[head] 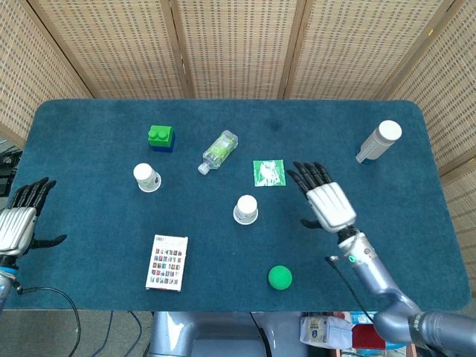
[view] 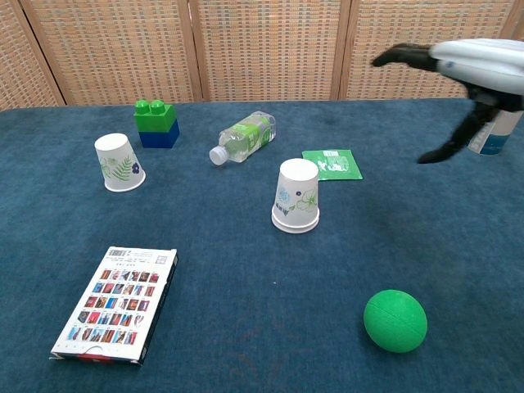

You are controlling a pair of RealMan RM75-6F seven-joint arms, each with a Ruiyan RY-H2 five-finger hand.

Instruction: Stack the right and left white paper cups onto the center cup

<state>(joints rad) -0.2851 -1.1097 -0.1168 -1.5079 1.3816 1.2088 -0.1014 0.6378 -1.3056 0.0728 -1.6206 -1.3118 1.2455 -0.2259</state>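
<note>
Center cup stack (head: 246, 209) sits mid-table, upside down, base up, long axis vertical; a doubled rim at its bottom in chest view suggests the right cup is already nested on it. Left cup (head: 146, 177) stands well apart to the left and a bit farther back, near the green block (head: 161, 137), also inverted and upright, standing flat on its rim. Left hand (head: 22, 219) hovers at the table's left edge, fingers spread, holding nothing; the left cup lies to its right and slightly farther, and this hand is the nearer one to it. Right hand (head: 326, 202) is right of the stack, open wide, empty, well clear. Judgement: next move is left hand reaching right to the left cup, gripping across its side
</note>
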